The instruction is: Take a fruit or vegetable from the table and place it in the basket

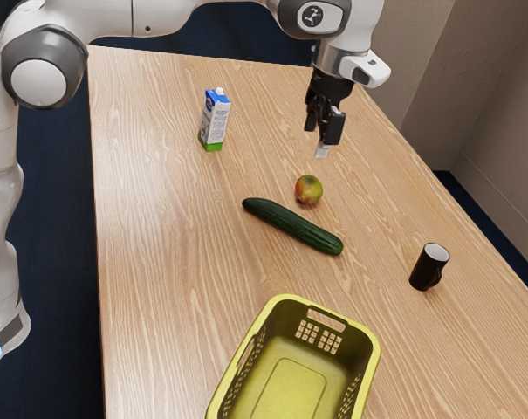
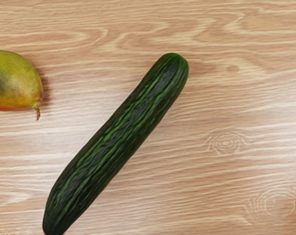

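My one gripper (image 1: 323, 146) is above the table (image 1: 154, 227), carrying nothing; how far it is open, I cannot quite tell. One mango (image 1: 308, 189) and one cucumber (image 1: 293, 227) lie near each other, apart, outside one basket (image 1: 374, 349). One carton (image 1: 215, 121) and one mug (image 1: 426, 270) stand upright.

Look straight down on the bench (image 2: 236, 98), pale wood with wavy grain and a few knots. See a long cucumber (image 2: 116, 144) lying flat on it, dark green and ridged, one rounded end fully in sight, the other at the view's edge. Near it but not touching, see part of a mango (image 2: 15, 81), yellow-green with a reddish side and a short brown stem.
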`<state>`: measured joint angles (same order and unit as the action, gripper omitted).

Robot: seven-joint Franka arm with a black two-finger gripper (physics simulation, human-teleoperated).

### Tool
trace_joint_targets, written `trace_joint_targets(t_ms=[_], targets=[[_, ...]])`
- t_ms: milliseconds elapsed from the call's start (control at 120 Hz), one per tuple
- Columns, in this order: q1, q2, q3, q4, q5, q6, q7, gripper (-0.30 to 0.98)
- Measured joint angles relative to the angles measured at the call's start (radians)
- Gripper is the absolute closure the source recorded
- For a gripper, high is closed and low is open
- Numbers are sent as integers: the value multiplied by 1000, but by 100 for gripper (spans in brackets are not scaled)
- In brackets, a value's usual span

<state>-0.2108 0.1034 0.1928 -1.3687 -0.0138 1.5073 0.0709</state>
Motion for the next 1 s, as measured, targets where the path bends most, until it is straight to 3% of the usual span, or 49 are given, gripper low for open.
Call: trace_joint_targets(t_ms=[567,725,1000], targets=[[1,-28,-17,10,16,-6,-20,0],[-11,-36,-7,-57,18,-26,67,0],[10,-40,17,-257,61,163,315,0]])
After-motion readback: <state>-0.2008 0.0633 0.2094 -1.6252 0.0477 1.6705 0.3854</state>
